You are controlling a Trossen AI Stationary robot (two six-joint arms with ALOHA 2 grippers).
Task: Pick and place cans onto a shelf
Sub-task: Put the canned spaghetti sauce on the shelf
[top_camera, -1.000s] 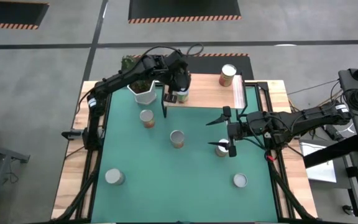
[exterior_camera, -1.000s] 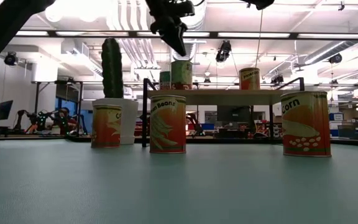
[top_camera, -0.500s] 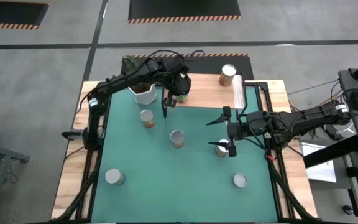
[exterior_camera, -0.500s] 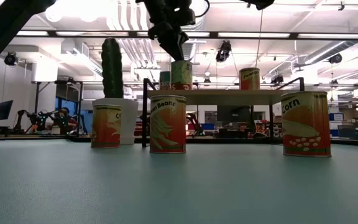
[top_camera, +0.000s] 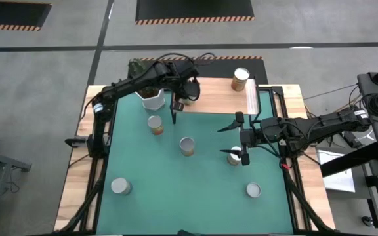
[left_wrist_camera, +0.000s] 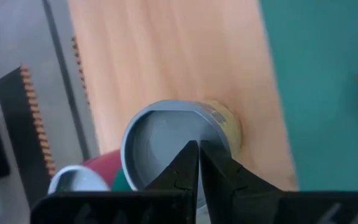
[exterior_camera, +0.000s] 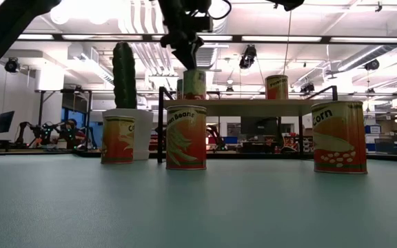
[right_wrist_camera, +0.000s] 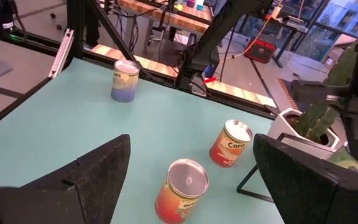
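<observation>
Two cans point(left_wrist_camera: 166, 146) on the shelf point(left_wrist_camera: 166, 56) sit half-hidden beneath the left gripper's point(left_wrist_camera: 197, 163) closed jaws.

Table point(top_camera: 77, 196): light wood, green mat point(top_camera: 202, 164) over most of top. On mat: 5 cans, upright, well apart: near-left point(top_camera: 119, 187), near-right point(top_camera: 253, 191), mid point(top_camera: 187, 145), left-mid point(top_camera: 155, 124), right-mid point(top_camera: 234, 157). White cactus pot point(top_camera: 151, 98) at far-left edge. Shelf point(top_camera: 218, 97): wood board on black legs, along far side; carries 2 cans at left end point(exterior_camera: 194, 83), 1 at right point(top_camera: 241, 79).
</observation>
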